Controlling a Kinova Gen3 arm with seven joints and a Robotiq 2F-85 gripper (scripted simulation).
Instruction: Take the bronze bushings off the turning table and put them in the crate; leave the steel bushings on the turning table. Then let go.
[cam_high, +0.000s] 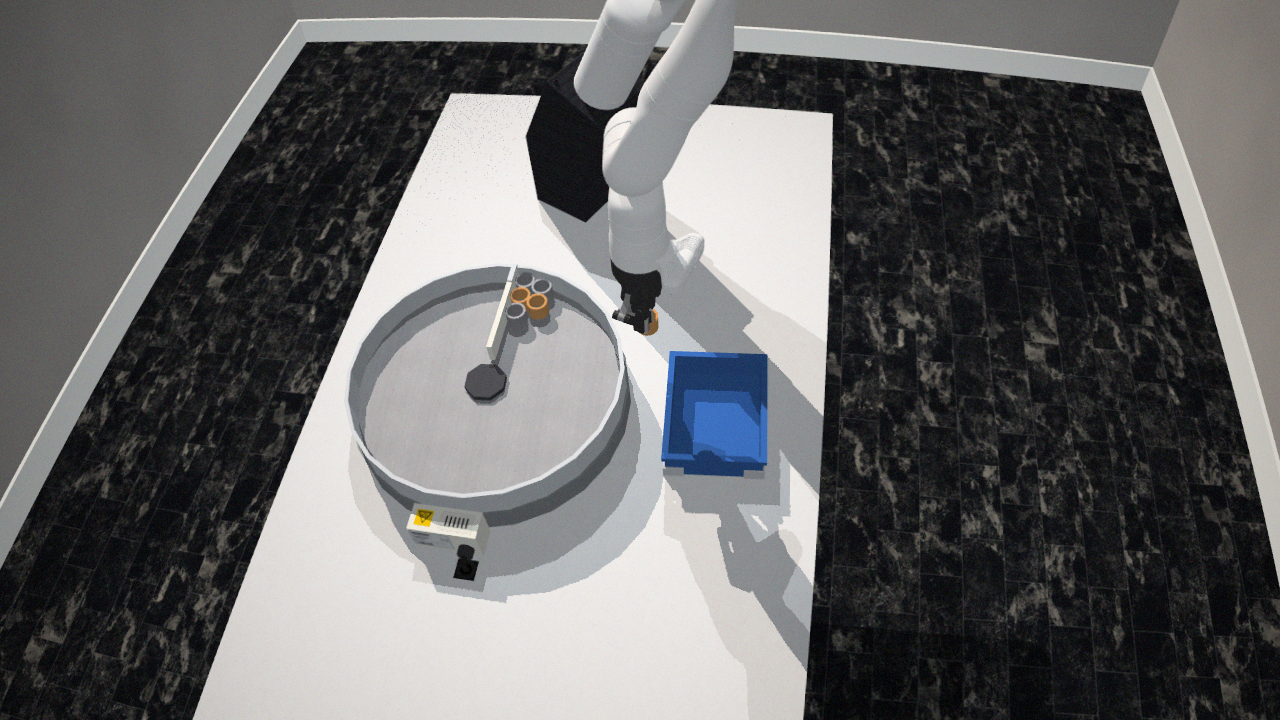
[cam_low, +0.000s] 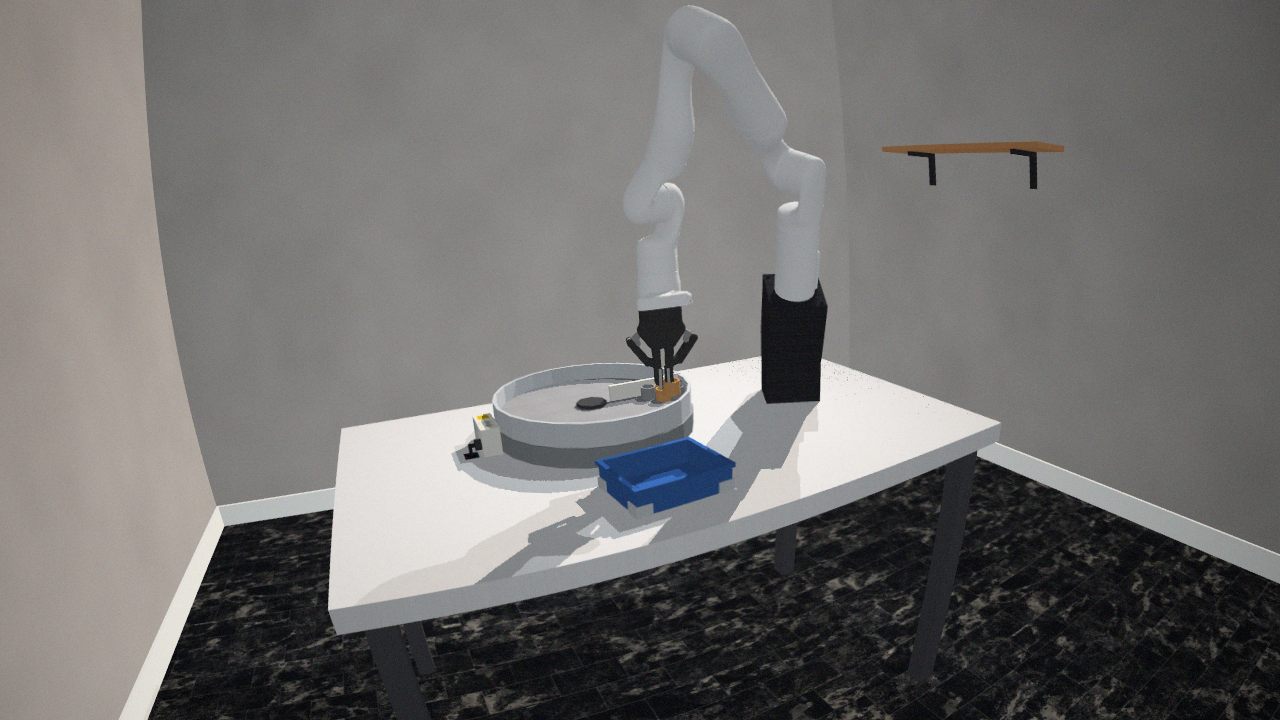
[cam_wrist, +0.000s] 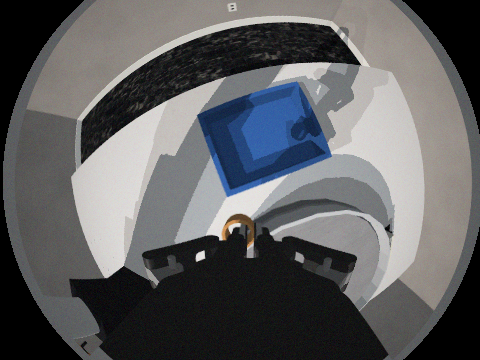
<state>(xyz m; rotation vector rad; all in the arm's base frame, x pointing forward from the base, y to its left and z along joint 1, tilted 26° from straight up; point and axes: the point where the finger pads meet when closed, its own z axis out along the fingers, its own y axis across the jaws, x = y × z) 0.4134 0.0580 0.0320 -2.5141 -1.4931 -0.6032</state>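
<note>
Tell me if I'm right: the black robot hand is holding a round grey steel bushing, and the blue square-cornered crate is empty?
Almost! The black robot hand is holding a round bronze bushing, not a grey steel one; the wrist view shows it. The blue crate is empty.

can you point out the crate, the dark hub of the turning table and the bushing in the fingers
crate (cam_high: 764, 402) (cam_low: 683, 477) (cam_wrist: 280, 175): top, exterior and wrist views, on its rim
dark hub (cam_high: 485, 382) (cam_low: 591, 403): top and exterior views, on its upper face
held bronze bushing (cam_high: 654, 323) (cam_low: 674, 387) (cam_wrist: 239, 217): all three views, on its ring
</note>
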